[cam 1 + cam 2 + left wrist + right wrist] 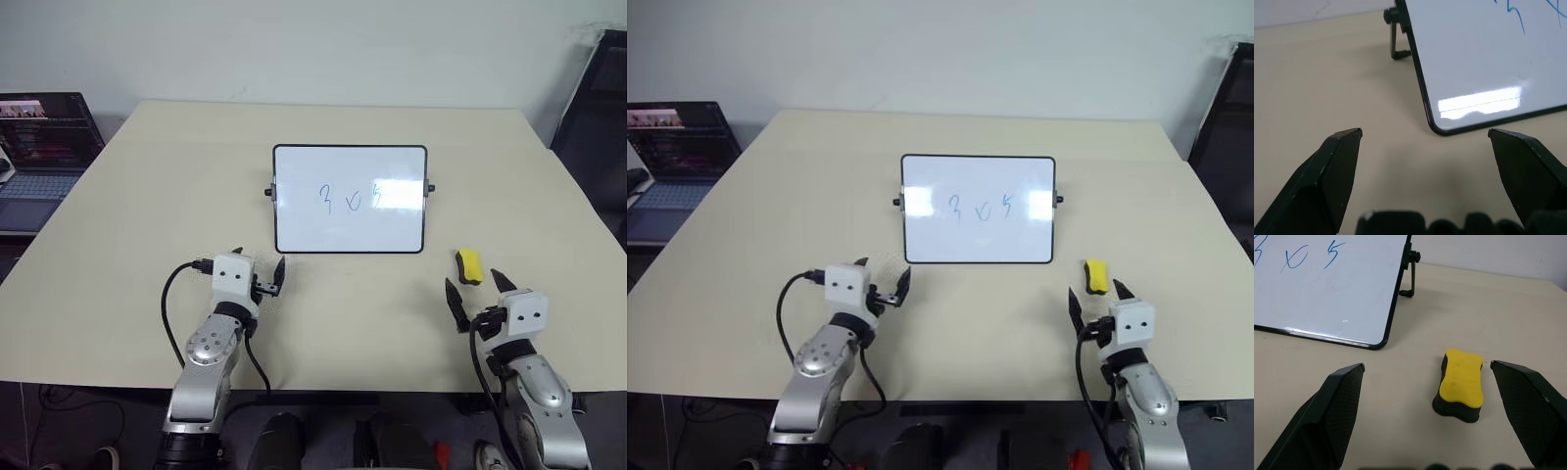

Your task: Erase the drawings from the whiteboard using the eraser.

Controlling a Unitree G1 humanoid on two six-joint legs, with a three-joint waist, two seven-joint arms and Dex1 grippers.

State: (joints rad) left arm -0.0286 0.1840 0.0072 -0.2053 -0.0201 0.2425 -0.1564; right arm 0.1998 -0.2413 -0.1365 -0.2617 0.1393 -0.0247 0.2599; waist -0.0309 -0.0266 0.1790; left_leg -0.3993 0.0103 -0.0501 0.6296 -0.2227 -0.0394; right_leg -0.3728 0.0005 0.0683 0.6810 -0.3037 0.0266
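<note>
Standing propped on its little stand so the marks face the robot, the whiteboard [350, 199] sits mid-bench [147, 196], its three blue drawings [354, 197] untouched. The eraser [1460, 384] lies flat just off the board's right corner, directly ahead of the right gripper [1427, 367], whose jaws are spread wide and empty, lined up to straddle it. The left gripper [1425, 132] waits with jaws released by the board's near left corner, likely to steady it.

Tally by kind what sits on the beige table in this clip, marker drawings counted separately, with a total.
Glossy white whiteboard with a thin black frame: 1
Dark blue marker drawings on the board: 3
Small yellow eraser block with a dark underside: 1
Total: 5
Both items rest on the beige table; an open laptop sits off its left edge, not counted.
</note>
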